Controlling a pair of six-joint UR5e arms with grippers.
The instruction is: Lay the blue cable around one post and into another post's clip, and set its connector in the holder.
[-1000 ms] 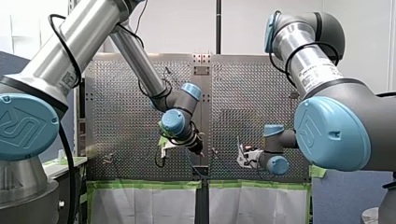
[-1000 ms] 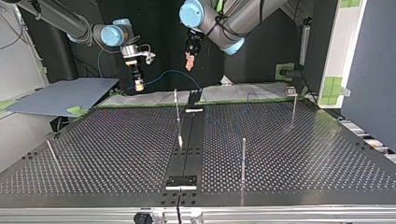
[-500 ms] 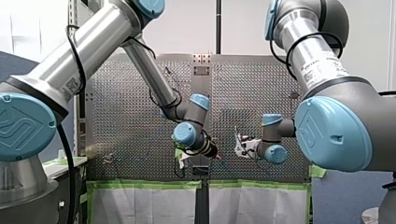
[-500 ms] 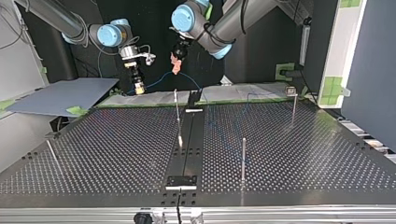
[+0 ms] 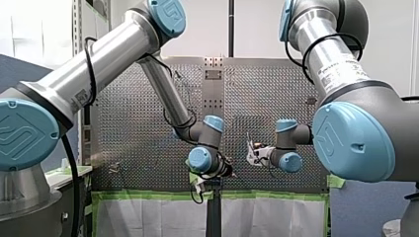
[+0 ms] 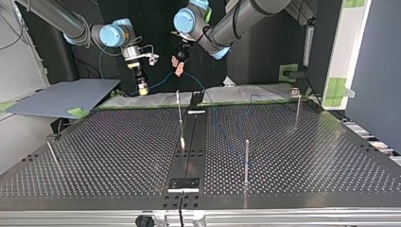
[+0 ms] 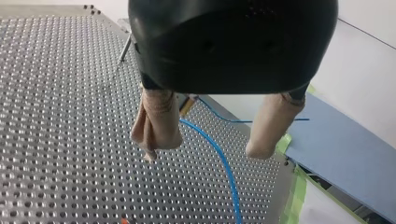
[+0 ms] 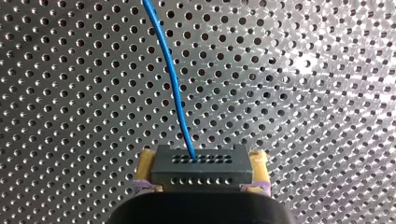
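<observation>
The thin blue cable (image 8: 172,79) ends in a grey connector block (image 8: 201,165). My right gripper (image 8: 201,173) is shut on that block, one yellow pad on each side. In the top view my right gripper (image 6: 141,88) hangs at the table's far edge, and the cable (image 6: 163,78) arcs from it toward my left gripper (image 6: 178,67). My left gripper (image 7: 206,150) stands open, its beige fingers (image 7: 158,125) empty. The cable (image 7: 223,164) shows through the gap between them; I cannot tell whether it is level with them. In the front view my left gripper (image 5: 228,172) is close beside my right gripper (image 5: 252,152).
Thin upright posts stand on the perforated table (image 6: 307,156): one near the far middle (image 6: 179,113), one nearer (image 6: 246,161), one with a clip on top at the far right (image 6: 297,106), one at the left (image 6: 53,157). A black holder (image 6: 184,184) sits at the near edge.
My left arm has swung down and across toward my right gripper, ending just above the cable's arc. My right gripper has stayed almost in place, still holding the connector.
</observation>
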